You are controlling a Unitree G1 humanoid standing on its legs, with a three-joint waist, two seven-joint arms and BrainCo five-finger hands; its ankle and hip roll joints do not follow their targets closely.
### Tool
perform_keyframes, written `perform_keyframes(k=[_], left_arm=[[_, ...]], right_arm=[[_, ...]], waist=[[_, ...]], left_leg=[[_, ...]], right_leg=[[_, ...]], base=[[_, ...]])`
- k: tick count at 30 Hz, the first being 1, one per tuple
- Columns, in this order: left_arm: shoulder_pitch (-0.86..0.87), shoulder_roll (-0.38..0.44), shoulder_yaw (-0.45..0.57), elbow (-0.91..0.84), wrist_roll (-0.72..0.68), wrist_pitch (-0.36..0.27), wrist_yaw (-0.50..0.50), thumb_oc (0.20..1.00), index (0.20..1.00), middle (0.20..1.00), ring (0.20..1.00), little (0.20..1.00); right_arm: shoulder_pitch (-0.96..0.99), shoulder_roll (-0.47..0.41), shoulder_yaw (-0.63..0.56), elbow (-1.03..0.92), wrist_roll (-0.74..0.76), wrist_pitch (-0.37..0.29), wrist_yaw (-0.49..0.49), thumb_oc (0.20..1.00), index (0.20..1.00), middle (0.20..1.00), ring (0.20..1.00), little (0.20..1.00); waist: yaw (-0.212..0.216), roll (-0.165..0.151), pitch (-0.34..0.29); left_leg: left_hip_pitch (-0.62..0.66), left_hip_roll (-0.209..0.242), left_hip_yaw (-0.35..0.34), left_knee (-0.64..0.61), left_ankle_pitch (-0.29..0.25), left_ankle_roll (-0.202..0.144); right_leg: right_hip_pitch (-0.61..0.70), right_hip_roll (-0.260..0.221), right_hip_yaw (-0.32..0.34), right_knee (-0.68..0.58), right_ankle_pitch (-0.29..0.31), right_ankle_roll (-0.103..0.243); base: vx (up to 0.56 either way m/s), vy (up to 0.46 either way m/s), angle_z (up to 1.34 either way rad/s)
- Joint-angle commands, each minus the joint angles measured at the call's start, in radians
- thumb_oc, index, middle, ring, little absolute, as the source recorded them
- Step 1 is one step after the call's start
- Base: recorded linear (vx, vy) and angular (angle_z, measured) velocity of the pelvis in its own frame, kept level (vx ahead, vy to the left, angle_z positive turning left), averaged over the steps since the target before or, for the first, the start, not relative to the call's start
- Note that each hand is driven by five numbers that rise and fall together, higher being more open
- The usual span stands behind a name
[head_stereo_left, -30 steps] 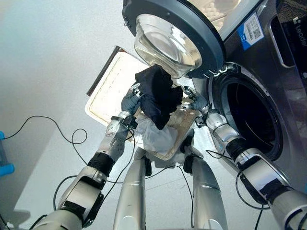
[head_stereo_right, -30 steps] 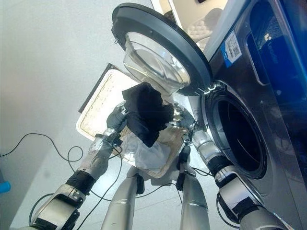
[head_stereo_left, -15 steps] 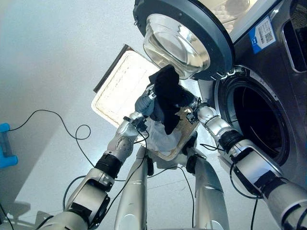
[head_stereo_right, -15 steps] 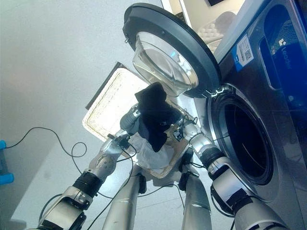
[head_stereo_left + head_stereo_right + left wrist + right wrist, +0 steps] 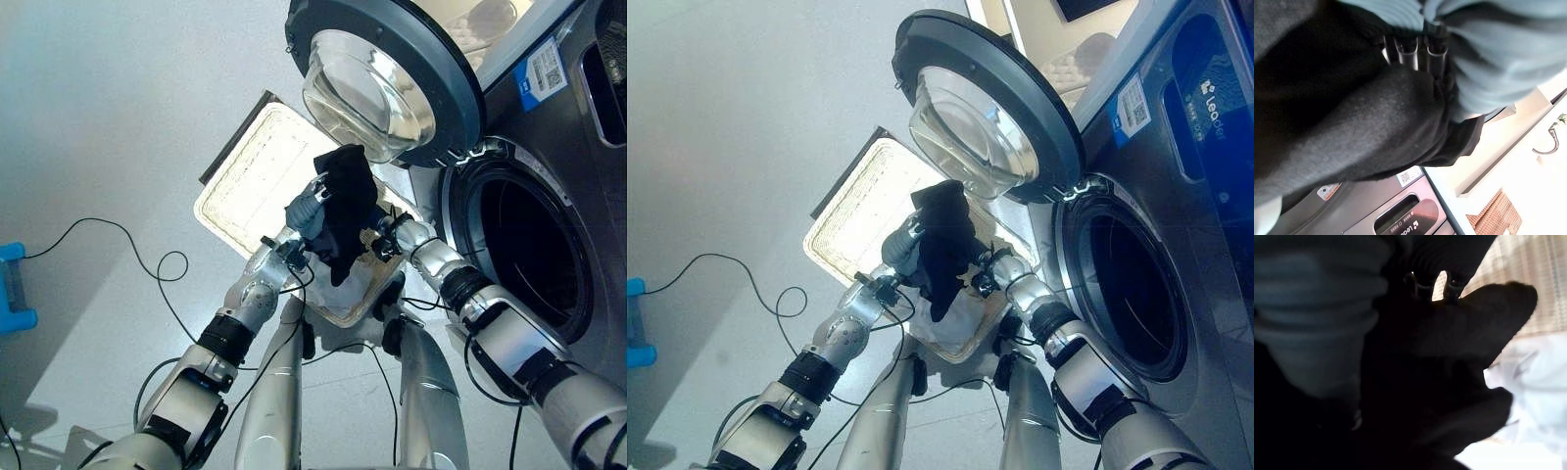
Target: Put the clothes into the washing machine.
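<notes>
Black garment (image 5: 345,211) hangs bunched between our left hand (image 5: 306,208) and right hand (image 5: 389,238) in the left eye view, above the basket (image 5: 240,186) and beside the washing machine (image 5: 549,186), whose door (image 5: 392,69) is open. In the left wrist view, fingers (image 5: 1406,50) curl into cloth. In the right wrist view, fingers (image 5: 1420,284) are open beside it. We judge it soft, light and floppy; grip gathered folds.

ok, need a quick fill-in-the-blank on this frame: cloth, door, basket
1. The left hand holds a ____ cloth.
2. The washer door stands ____.
3. White clothes lie in the ____ under the cloth.
4. The cloth hangs ____ the drum, not in it.

Missing: black; open; basket; outside
</notes>
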Motion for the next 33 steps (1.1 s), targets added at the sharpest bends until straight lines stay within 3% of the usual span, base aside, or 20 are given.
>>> perform_keyframes(k=[1,12,20,21,26,33], left_arm=[[-0.057,-0.076,-0.032,-0.132,-0.044,0.006,-0.026,0.200,0.200,0.200,0.200,0.200],[-0.068,-0.087,-0.038,-0.085,0.002,-0.025,0.004,0.200,0.200,0.200,0.200,0.200],[-0.071,-0.081,-0.042,-0.014,0.088,-0.040,0.080,0.200,0.200,0.200,0.200,0.200],[-0.076,-0.071,-0.053,0.008,0.110,-0.033,0.100,1.000,1.000,1.000,1.000,1.000],[-0.093,-0.038,-0.070,0.080,0.149,-0.042,0.166,1.000,1.000,1.000,1.000,1.000],[-0.074,-0.009,-0.093,0.184,0.284,-0.137,0.234,1.000,1.000,1.000,1.000,1.000]], right_arm=[[-0.021,0.062,-0.009,-0.083,0.084,-0.037,0.068,0.200,0.200,0.200,0.200,0.200],[0.009,0.104,-0.067,-0.113,0.323,-0.053,0.085,0.200,0.200,0.200,0.200,0.200],[0.045,0.130,-0.093,-0.129,0.356,-0.058,0.074,0.200,0.200,0.200,0.200,0.200],[0.046,0.130,-0.093,-0.128,0.344,-0.074,0.058,0.200,0.200,0.200,0.200,0.200],[0.068,0.128,-0.101,-0.145,0.426,-0.061,0.068,0.200,0.200,0.200,0.200,0.200],[0.159,0.127,-0.133,-0.128,0.623,-0.029,0.094,0.200,0.200,0.200,0.200,0.200]], waist=[[0.004,0.053,-0.015],[-0.011,0.049,-0.015],[-0.029,0.047,-0.015],[-0.033,0.048,-0.015],[-0.048,0.047,-0.015],[-0.072,0.049,-0.015]], left_leg=[[-0.017,-0.065,0.062,0.068,-0.118,-0.032],[-0.016,-0.058,0.078,0.075,-0.121,-0.034],[-0.021,-0.056,0.094,0.076,-0.122,-0.036],[-0.023,-0.055,0.096,0.077,-0.121,-0.037],[-0.019,-0.051,0.112,0.075,-0.119,-0.041],[-0.020,-0.045,0.135,0.078,-0.120,-0.043]], right_leg=[[0.011,0.037,-0.006,-0.068,0.047,0.089],[0.008,0.039,-0.005,-0.067,0.048,0.089],[0.002,0.045,0.004,-0.079,0.054,0.090],[0.001,0.047,0.007,-0.081,0.056,0.090],[0.004,0.052,0.013,-0.087,0.055,0.092],[-0.001,0.063,0.028,-0.088,0.050,0.091]], base=[[0.00,0.000,0.00],[0.00,0.000,0.00],[0.00,0.012,-0.01],[0.01,0.043,-0.09],[0.01,0.037,-0.09],[0.01,0.055,-0.09]])
